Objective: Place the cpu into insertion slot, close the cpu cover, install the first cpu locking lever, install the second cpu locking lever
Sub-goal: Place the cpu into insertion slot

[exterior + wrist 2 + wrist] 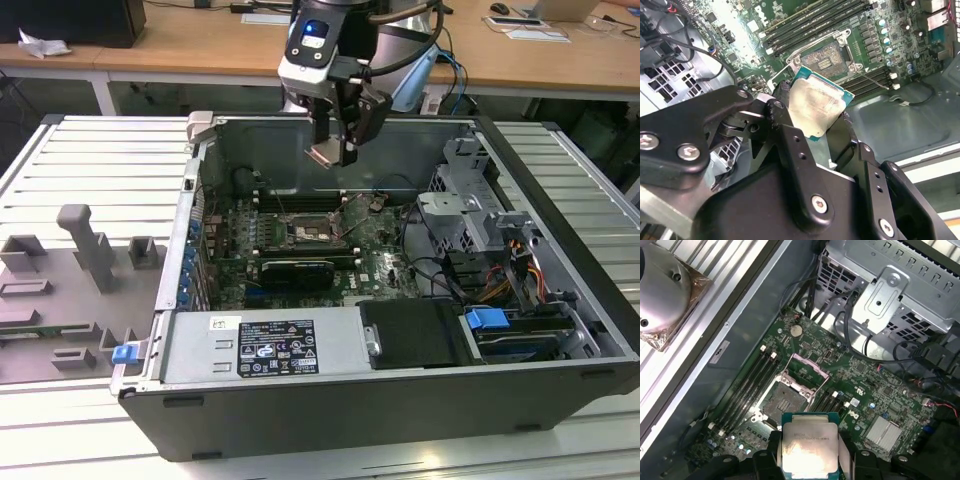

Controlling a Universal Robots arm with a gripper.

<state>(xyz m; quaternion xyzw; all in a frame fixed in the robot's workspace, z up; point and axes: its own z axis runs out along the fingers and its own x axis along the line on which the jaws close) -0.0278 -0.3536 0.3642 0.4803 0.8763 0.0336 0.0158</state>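
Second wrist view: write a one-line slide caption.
Gripper shut on the cpu, holding it clear of the empty insertion slot on the motherboard.

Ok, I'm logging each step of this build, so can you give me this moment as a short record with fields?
pincer: shut on the cpu, held above the open computer case
cpu: gripped at opposite edges, metal top visible in both wrist views, clear of the board
insertion slot: empty, dark centre exposed
cpu cover: appears swung up and open at the slot's edge
stage: chip in hand, not yet seated
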